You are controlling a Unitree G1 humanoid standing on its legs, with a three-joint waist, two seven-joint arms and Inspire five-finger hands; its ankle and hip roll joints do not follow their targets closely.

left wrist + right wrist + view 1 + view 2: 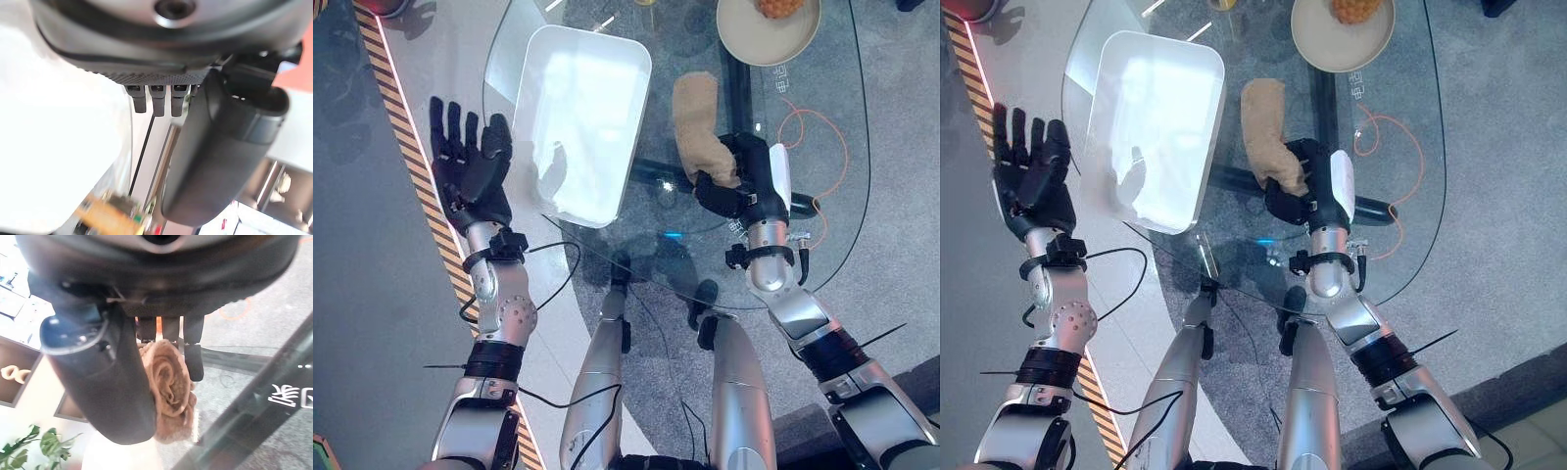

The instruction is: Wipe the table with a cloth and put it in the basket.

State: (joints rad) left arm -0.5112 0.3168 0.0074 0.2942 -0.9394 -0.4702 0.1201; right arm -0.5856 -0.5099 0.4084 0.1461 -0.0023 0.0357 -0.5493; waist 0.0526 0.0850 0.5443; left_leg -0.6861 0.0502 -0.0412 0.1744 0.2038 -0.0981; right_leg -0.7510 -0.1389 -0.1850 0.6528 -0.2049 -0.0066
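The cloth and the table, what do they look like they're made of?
The cloth looks like tan terry or fleece: its surface is fuzzy and matte, and it folds softly where the right hand grips it. The table looks like clear glass: the floor shows through it, and its top is glossy with reflections.

Overhead stereo pair; two close wrist views

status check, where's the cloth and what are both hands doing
Right hand shut on tan cloth, cloth held above the glass table. Left hand open, moving beside the white basket. Basket empty; plate sits beyond the cloth.
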